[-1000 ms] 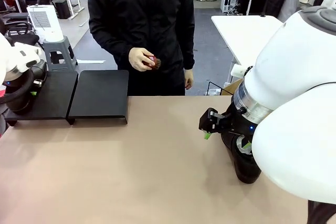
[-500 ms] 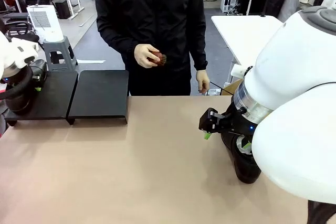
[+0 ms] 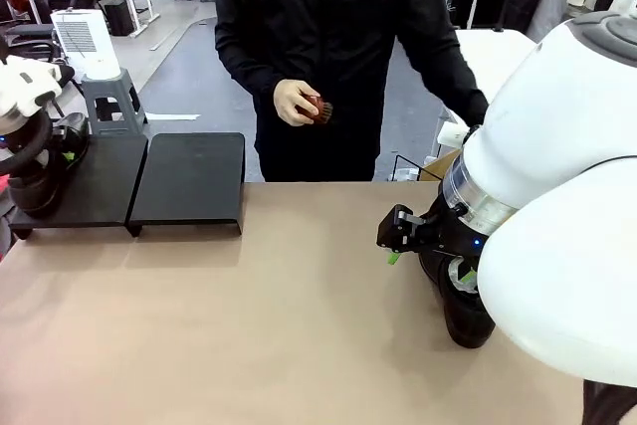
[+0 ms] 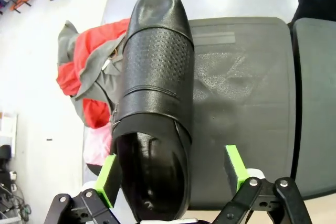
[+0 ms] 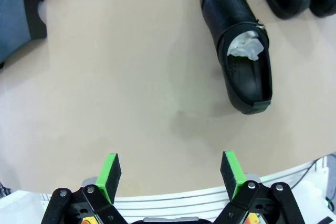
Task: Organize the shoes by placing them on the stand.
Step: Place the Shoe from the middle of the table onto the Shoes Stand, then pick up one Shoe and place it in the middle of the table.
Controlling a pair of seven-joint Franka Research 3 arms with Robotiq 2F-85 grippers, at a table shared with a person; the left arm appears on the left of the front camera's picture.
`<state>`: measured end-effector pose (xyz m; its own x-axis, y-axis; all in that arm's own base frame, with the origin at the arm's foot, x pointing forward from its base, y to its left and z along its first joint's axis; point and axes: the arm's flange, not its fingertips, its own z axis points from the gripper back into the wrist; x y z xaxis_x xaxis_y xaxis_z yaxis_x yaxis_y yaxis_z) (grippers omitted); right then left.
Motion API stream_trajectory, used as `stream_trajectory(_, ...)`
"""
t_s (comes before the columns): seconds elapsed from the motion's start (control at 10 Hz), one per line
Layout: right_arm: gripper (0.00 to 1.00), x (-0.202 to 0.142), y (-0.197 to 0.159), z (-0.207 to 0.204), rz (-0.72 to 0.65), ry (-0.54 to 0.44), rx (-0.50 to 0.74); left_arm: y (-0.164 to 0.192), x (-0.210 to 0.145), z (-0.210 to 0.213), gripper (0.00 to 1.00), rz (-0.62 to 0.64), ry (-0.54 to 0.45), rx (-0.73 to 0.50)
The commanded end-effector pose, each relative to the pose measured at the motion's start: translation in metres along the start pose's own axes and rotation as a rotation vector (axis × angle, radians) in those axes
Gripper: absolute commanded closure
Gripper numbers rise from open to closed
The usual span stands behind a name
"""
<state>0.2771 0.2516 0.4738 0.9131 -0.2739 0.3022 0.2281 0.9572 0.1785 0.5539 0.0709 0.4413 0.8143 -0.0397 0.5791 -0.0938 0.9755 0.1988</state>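
left tool (image 4: 172, 167) and right tool (image 5: 170, 170) both spread wide, apparently pointing downward.

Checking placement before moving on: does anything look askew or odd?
The shoe on the stand sits right at one edge, and its toe seems to poke past the rim. A second shoe, lying on the table, has crumpled white paper stuffed inside.

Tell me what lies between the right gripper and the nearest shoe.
The stretch is bare table, seen in the right wrist view: nothing sits between the right gripper and the paper-stuffed shoe.
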Motion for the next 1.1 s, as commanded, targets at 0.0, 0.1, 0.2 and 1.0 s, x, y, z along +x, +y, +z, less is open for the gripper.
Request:
stream_trajectory(0.0, 0.00, 0.004, 0.002, -0.001, 0.004, 0.000, 0.018, 0.000, 0.000, -0.008, 0.00, -0.010, 0.009, 0.000)
stream_trajectory(0.1, 0.00, 0.004, 0.002, -0.001, 0.004, 0.000, 0.018, 0.000, 0.000, -0.008, 0.00, -0.010, 0.009, 0.000)
stream_trajectory(0.2, 0.00, 0.004, 0.002, -0.001, 0.004, 0.000, 0.018, 0.000, 0.000, -0.008, 0.00, -0.010, 0.009, 0.000)
stream_trajectory(1.0, 0.00, 0.004, 0.002, -0.001, 0.004, 0.000, 0.018, -0.014, -0.018, 0.110, 0.00, 0.127, 0.065, -0.080)
